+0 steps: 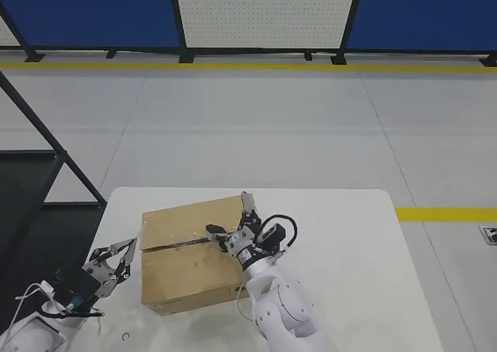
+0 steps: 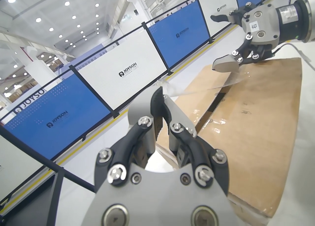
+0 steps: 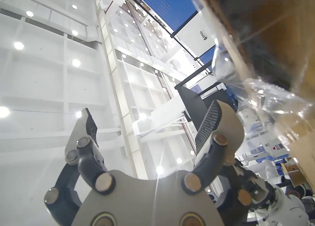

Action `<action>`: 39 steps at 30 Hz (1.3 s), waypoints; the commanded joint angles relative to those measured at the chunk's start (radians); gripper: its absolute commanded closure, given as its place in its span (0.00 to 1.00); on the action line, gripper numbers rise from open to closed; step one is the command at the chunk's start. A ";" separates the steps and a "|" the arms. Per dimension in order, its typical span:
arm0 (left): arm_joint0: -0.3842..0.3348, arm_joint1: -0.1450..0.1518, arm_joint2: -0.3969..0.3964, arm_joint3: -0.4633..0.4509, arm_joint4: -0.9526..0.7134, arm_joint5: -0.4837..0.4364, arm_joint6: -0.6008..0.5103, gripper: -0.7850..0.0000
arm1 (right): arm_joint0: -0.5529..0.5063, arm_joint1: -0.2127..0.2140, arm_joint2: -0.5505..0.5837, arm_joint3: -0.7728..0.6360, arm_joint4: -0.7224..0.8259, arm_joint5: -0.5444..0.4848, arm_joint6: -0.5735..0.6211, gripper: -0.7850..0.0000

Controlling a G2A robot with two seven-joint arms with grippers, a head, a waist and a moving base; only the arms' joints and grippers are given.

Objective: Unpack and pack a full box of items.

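On the white table (image 1: 345,264), the cardboard box (image 1: 186,264) sits centre-left. The left gripper (image 2: 159,94) pinches clear tape (image 2: 187,92) lifted from the seam, while the right gripper (image 2: 217,41), fingers spread, moves above the box. Unsealing looks underway; next, pull the tape free.

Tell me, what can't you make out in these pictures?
- Contents of the cardboard box: top view, its top flaps cover them.
- A small dark thing on the table: top view, too small to identify.
- Box surface near the right tool: right wrist view, blurred, behind crumpled clear tape.
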 commanded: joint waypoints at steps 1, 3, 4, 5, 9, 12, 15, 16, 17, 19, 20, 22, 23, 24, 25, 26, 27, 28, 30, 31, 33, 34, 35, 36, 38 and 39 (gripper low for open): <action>-0.002 0.000 0.001 0.006 0.002 -0.003 0.003 1.00 | 0.008 -0.001 -0.004 0.011 -0.007 0.011 -0.003 0.00; -0.004 0.000 0.003 0.010 0.003 -0.006 0.006 1.00 | 0.014 -0.002 -0.006 0.021 -0.009 0.015 -0.005 0.00; -0.005 0.000 0.004 0.011 0.005 -0.008 0.006 1.00 | 0.016 -0.002 -0.007 0.024 -0.007 0.016 -0.006 0.00; -0.006 0.000 0.006 0.013 0.006 -0.009 0.007 1.00 | 0.019 -0.003 -0.008 0.027 -0.007 0.017 -0.005 0.00; -0.009 -0.001 0.010 0.019 0.005 -0.014 0.011 1.00 | 0.010 -0.006 -0.005 0.011 0.023 -0.039 0.036 0.00; -0.011 -0.002 0.012 0.021 0.003 -0.014 0.015 1.00 | -0.003 -0.003 0.001 -0.007 0.018 -0.072 0.077 0.00; -0.012 -0.002 0.013 0.023 0.000 -0.013 0.018 1.00 | -0.011 0.001 0.005 -0.027 -0.019 -0.085 0.104 0.00; -0.012 -0.002 0.014 0.023 0.000 -0.014 0.019 1.00 | -0.013 0.003 0.008 -0.034 -0.028 -0.087 0.109 0.00; -0.013 -0.002 0.014 0.023 -0.001 -0.013 0.019 1.00 | -0.014 0.004 0.013 -0.042 -0.035 -0.086 0.111 0.00; -0.014 -0.003 0.014 0.023 -0.004 -0.014 0.020 1.00 | -0.015 0.007 0.023 -0.060 -0.043 -0.080 0.112 0.11; -0.014 -0.003 0.014 0.022 -0.004 -0.014 0.021 1.00 | -0.015 0.008 0.027 -0.068 -0.050 -0.077 0.112 0.89; -0.014 -0.003 0.013 0.020 -0.005 -0.015 0.023 1.00 | -0.013 0.012 0.033 -0.082 -0.084 -0.060 0.110 1.00; -0.015 -0.003 0.012 0.019 -0.006 -0.016 0.023 1.00 | -0.011 0.015 0.034 -0.084 -0.120 -0.041 0.099 1.00; -0.015 -0.003 0.012 0.018 -0.008 -0.017 0.023 1.00 | -0.009 0.018 0.037 -0.092 -0.165 -0.023 0.069 1.00; -0.015 -0.003 0.012 0.017 -0.008 -0.018 0.024 1.00 | -0.010 0.019 0.038 -0.101 -0.187 -0.021 0.045 1.00; -0.016 -0.003 0.012 0.016 -0.008 -0.017 0.023 1.00 | -0.010 0.019 0.038 -0.101 -0.187 -0.021 0.045 1.00; -0.017 -0.003 0.013 0.014 -0.007 -0.018 0.023 1.00 | -0.010 0.019 0.038 -0.101 -0.187 -0.021 0.045 1.00; -0.017 -0.003 0.014 0.014 -0.007 -0.019 0.024 1.00 | -0.010 0.019 0.038 -0.101 -0.187 -0.021 0.045 1.00; -0.017 -0.003 0.014 0.014 -0.007 -0.019 0.024 1.00 | -0.010 0.019 0.038 -0.101 -0.187 -0.021 0.045 1.00; -0.017 -0.003 0.014 0.014 -0.007 -0.019 0.024 1.00 | -0.010 0.019 0.038 -0.101 -0.187 -0.021 0.045 1.00; -0.017 -0.003 0.014 0.014 -0.007 -0.019 0.024 1.00 | -0.010 0.019 0.038 -0.101 -0.187 -0.021 0.045 1.00; -0.017 -0.003 0.014 0.014 -0.007 -0.019 0.024 1.00 | -0.014 0.020 0.032 -0.100 -0.201 -0.007 0.054 1.00; -0.017 -0.003 0.014 0.014 -0.007 -0.019 0.024 1.00 | -0.013 0.022 0.025 -0.099 -0.230 0.010 0.057 1.00; -0.017 -0.003 0.014 0.014 -0.007 -0.019 0.024 1.00 | -0.008 0.024 0.014 -0.098 -0.262 0.030 0.059 1.00; -0.017 -0.003 0.014 0.014 -0.007 -0.019 0.024 1.00 | 0.008 0.026 -0.010 -0.097 -0.338 0.096 0.040 1.00; -0.017 -0.003 0.014 0.014 -0.007 -0.019 0.024 1.00 | 0.016 0.026 -0.024 -0.092 -0.378 0.127 0.027 1.00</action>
